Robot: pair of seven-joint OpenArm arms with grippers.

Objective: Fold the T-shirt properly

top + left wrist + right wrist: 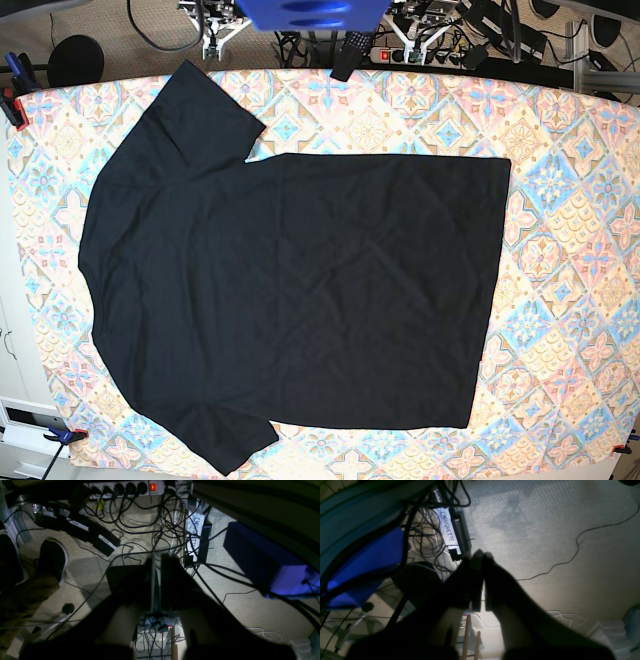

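The black T-shirt [290, 300] lies spread flat on the patterned tablecloth [570, 250] in the base view, collar end to the left, hem to the right, both short sleeves out at the far and near left. The ends of both arms appear at the top edge of the base view. In the left wrist view my left gripper [156, 558] hangs over the floor with its dark fingers together and nothing between them. My right gripper [480, 553] is likewise shut and empty above the carpet. Both are away from the shirt.
Under the wrist cameras are carpet, tangled cables [170, 525], a power strip [125, 487], a blue box [262, 555] and a labelled device [447, 527]. A shoe [51, 557] is at the left. Clamps [12, 100] hold the cloth at the table's corners.
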